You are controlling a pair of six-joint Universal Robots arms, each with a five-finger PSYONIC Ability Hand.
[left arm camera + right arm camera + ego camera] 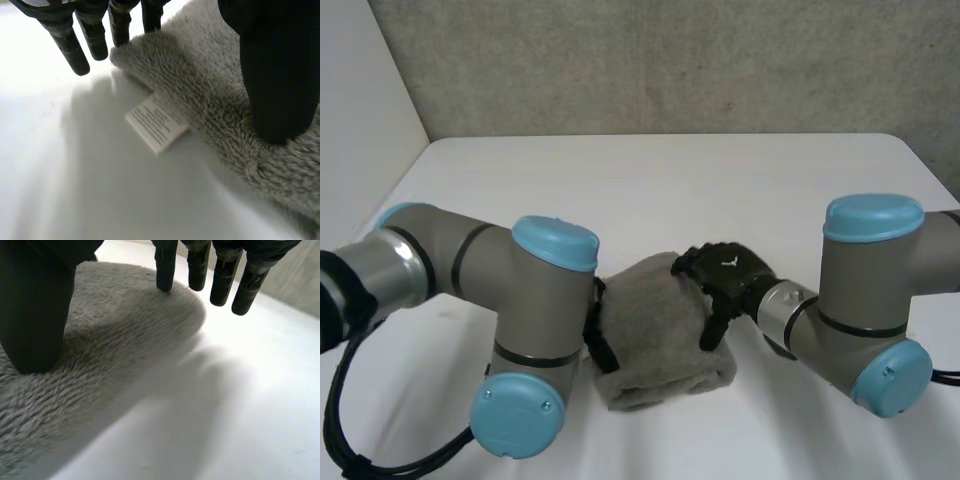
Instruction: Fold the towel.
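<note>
label (157,122) print unreadable | towel (660,330) edge hidden behind left arm (535,330)

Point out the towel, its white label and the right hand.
towel (660,335), head view, on the middle of its grey top.
white label (157,124), left wrist view, on the middle of the printed tag.
right hand (728,272), head view, on the back of the hand.

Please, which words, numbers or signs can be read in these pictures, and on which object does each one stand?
White care label at the edge of the grey towel: several printed lines, too blurred to read.
Small white mark on the right robot hand: too small to read.
No text here can be quoted.
</note>
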